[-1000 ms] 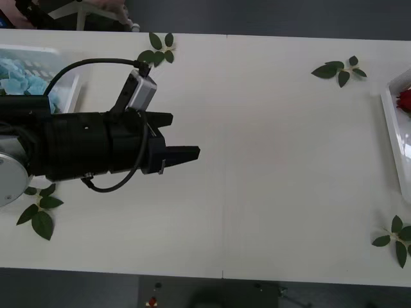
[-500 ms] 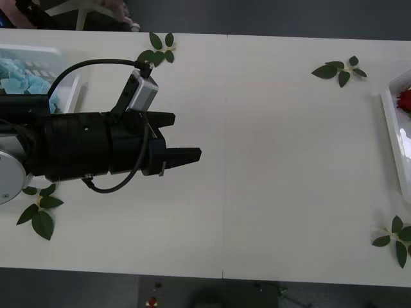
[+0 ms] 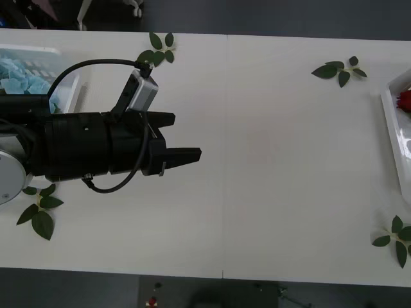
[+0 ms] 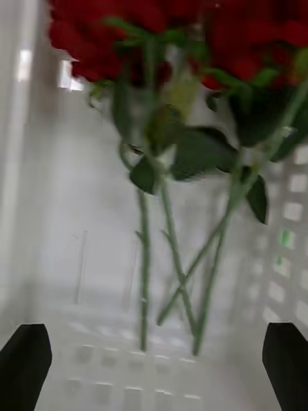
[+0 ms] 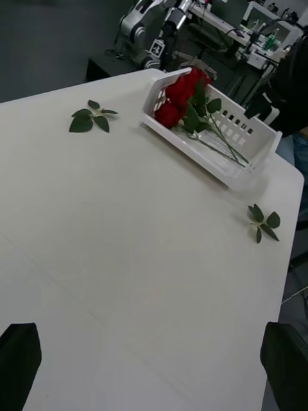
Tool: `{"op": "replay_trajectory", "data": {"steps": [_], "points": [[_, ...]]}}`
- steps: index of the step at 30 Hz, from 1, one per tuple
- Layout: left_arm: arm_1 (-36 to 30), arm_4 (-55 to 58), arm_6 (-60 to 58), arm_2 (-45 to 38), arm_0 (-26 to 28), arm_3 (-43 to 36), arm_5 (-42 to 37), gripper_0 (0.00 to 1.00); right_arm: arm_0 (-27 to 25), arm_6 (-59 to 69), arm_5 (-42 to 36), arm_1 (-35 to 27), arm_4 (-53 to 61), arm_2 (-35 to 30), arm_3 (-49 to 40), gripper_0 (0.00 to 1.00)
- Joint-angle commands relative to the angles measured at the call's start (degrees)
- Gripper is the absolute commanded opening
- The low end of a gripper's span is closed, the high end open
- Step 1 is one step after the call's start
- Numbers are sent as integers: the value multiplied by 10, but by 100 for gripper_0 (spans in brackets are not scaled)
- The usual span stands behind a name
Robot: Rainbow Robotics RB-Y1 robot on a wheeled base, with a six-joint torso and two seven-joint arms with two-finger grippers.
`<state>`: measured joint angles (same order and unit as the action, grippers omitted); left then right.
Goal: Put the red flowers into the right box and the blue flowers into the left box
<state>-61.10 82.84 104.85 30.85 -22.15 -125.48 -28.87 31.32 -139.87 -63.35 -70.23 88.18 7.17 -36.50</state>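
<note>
Above the right box (image 4: 64,359), where the red flowers (image 4: 192,38) already lie, we hover our right end effector (image 4: 154,363) released, risking snagging stems and dragging roses onto the surface (image 3: 270,160).

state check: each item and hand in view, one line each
red roses: lying in the right box
blue flowers: lying in the left box
left hand: open, empty, above the table
right hand: open, empty, over the roses
leaf sprigs: loose on the table
</note>
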Motion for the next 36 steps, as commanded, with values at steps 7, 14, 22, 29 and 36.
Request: {"op": "replay_trajectory", "data": {"steps": [7,14,22,29,36], "points": [[-8,-1,20,-3,-3,-6,4,100,12,-151,-121,33,168,-8,-147,97],[-8,-1,20,-3,-3,-6,4,100,12,-151,-216,78,321,-4,-182,97],[-8,-1,20,-3,-3,-6,4,100,-25,-151,-232,98,450,57,-331,97],[-8,-1,20,-3,-3,-6,4,100,-113,-151,-56,87,463,76,-577,97],[-8,-1,20,-3,-3,-6,4,100,-94,-151,-27,120,434,128,-636,97]]}}
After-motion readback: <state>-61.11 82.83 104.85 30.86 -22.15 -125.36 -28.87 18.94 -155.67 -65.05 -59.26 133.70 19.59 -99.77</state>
